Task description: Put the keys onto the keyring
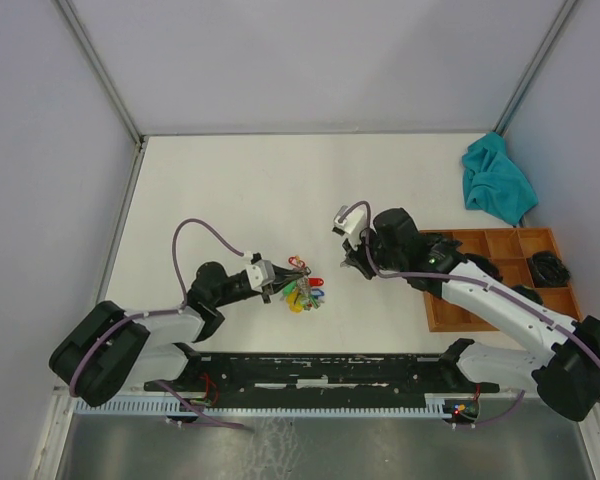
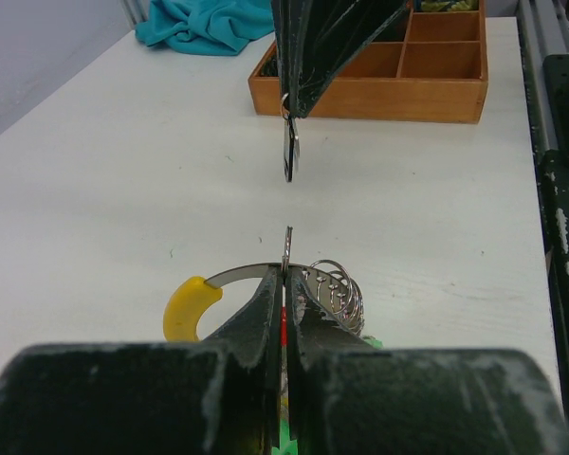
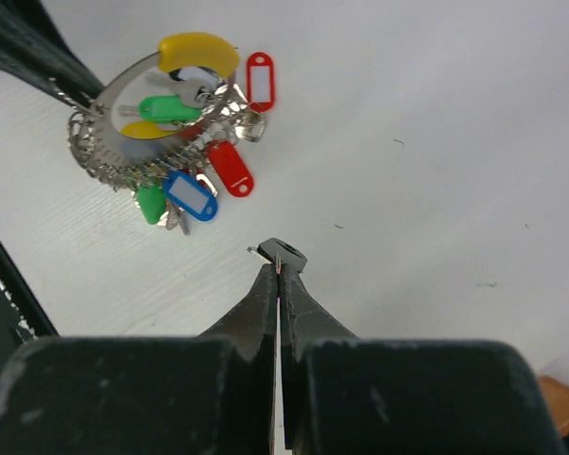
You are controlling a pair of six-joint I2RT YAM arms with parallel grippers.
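Our left pincer [image 2: 284,282] pinches the silvery metal keyring [image 2: 235,276] at lower centre; our right pincer [image 3: 278,275] grips a dark key [image 3: 284,254].

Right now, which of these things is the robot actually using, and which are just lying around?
In use: keyring, held by left gripper; dark key, held by right gripper.
Lying about: teal cloth; wooden compartment tray.

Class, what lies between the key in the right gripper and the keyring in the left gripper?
Nothing. In the left wrist view, only open air over bare white table separates the key from the keyring.
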